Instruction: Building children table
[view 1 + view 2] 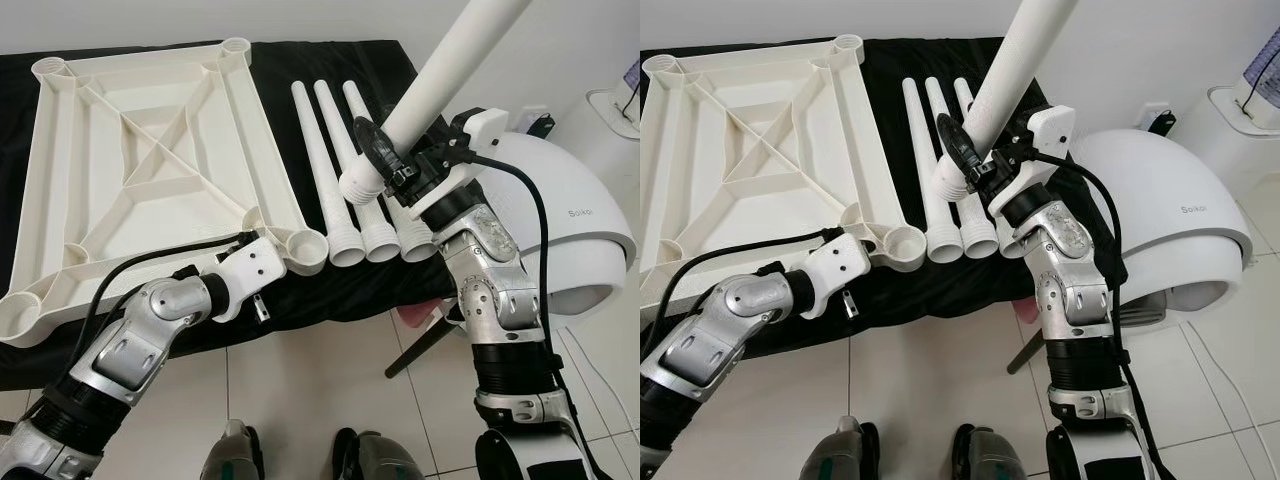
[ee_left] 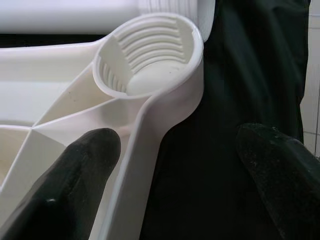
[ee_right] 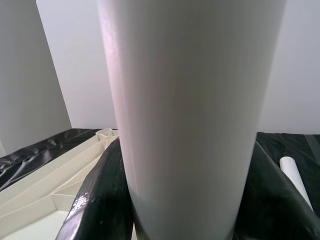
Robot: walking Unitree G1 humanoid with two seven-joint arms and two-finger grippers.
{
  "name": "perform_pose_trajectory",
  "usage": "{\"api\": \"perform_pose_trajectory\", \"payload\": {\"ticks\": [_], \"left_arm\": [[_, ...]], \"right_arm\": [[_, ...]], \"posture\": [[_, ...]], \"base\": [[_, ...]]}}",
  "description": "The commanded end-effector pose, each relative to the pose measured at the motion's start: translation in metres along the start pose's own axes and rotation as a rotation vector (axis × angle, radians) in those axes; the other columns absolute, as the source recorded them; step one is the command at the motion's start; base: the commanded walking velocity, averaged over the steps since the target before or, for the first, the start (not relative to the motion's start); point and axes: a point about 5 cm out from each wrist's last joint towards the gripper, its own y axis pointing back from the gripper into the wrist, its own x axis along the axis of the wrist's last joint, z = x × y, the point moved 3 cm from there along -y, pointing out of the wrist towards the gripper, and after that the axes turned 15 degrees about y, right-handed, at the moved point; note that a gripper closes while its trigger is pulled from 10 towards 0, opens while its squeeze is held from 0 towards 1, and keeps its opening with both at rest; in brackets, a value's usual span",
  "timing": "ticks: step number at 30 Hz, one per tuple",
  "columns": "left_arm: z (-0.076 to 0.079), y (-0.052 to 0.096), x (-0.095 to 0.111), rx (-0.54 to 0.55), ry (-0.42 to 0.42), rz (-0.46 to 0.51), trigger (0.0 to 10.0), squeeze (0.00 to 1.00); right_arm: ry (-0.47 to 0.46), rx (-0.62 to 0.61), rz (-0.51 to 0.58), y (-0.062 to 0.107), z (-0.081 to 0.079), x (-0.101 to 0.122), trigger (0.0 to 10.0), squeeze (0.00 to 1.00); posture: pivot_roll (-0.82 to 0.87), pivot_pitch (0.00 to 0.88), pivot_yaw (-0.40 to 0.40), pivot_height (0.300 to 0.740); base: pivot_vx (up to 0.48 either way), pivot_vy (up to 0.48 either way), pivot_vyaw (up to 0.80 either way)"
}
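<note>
The white domed appliance [image 1: 560,215] bears small grey lettering, too blurred to read.

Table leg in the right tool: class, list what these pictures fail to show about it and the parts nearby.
- Table leg: far end cut off by the top edge, left eye view.
- Third lying leg: mostly hidden behind the right tool.
- Tabletop: near-left corner socket cut off by the left edge.
- Left tool: fingers blurred, wrist view.
</note>
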Motion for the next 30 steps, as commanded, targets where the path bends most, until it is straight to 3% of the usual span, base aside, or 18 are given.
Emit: {"api": "perform_pose_trajectory", "payload": {"ticks": [1,5,15,27,28,30], "left_arm": [[0.009,0.003,-0.007,-0.074,0.009,-0.036,10.0,0.00],[-0.006,0.013,-0.014,-0.011,0.027,-0.041,10.0,0.00],[-0.026,0.026,-0.019,0.079,0.078,-0.010,10.0,0.00],[-0.028,0.022,-0.029,0.116,0.167,0.035,10.0,0.00],[-0.027,0.020,-0.030,0.113,0.172,0.033,9.5,0.00],[-0.025,0.016,-0.029,0.105,0.180,0.046,0.0,0.00]], "right_arm": [[0.006,0.012,0.027,-0.002,-0.001,0.007,10.0,0.00],[0.001,0.017,0.029,-0.003,-0.002,0.007,10.0,0.00],[0.003,0.027,0.030,-0.004,-0.003,0.008,10.0,0.00],[0.001,0.063,0.027,-0.005,-0.006,0.008,10.0,0.00],[-0.001,0.088,0.022,-0.005,-0.009,0.007,10.0,0.00],[-0.012,0.153,0.000,-0.002,-0.019,0.003,10.0,0.00]], "posture": [[0.03,0.190,-0.029,0.740],[0.03,0.192,-0.033,0.740],[0.03,0.192,-0.045,0.740],[0.03,0.195,-0.055,0.740],[0.03,0.195,-0.055,0.740],[0.03,0.196,-0.055,0.740]], "base": [[0.000,0.000,0.00],[0.000,0.000,0.00],[0.000,0.000,0.00],[0.000,0.000,0.00],[0.000,0.000,0.00],[0.000,0.000,0.00]]}}
